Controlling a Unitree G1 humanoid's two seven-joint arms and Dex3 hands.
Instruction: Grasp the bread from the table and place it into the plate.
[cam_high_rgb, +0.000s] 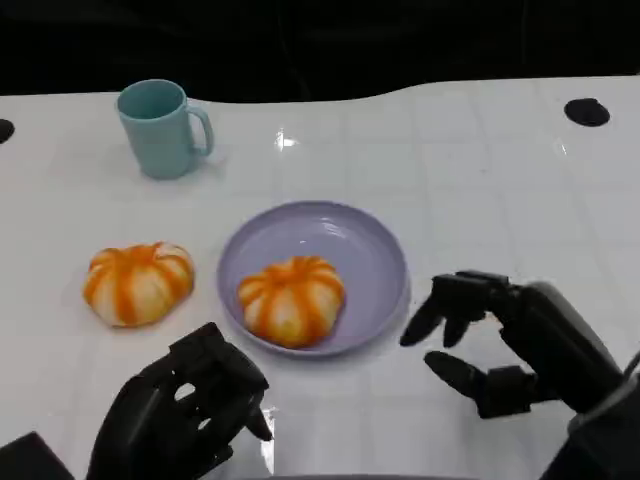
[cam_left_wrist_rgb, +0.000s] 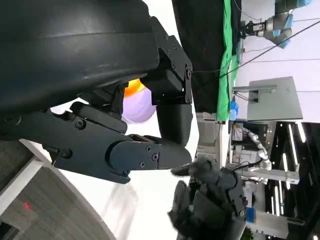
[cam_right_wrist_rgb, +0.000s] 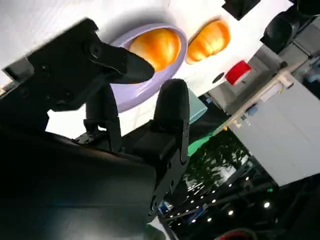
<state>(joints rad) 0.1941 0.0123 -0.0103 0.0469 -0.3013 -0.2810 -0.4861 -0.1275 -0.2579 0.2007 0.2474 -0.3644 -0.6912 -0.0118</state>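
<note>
Two round orange-and-white striped bread rolls on the glossy white worktop w/ faint tile lines. One bread roll sits in the round lilac plate, on the plate's near-left part, touching its rim there. The plate is abt mid-worktop, closer to my near edge than the far one. The second bread roll lies on the bare worktop just beside the plate's left side, not touching it, toward the left edge.

My right hand is near the worktop's near right corner, just beside the plate's right rim but apart from it. Its fingers are spread and bent, tips pointing at the plate, thumb lower down; nothing between them, so it holds nothing. Right wrist view: the same fingers w/ the plate and its roll past them, the other roll further off.

My left hand is at the near edge, left of centre, near the plate's near-left rim and near the loose roll, touching neither. Fingers curled inward, nothing in them. Left wrist view shows these fingers folded close, a bit of plate and orange roll behind them, and my right hand further along.

A light blue ceramic mug stands upright near the far left corner, handle facing right, well apart from the plate. A black round spot sits by the far right corner.
</note>
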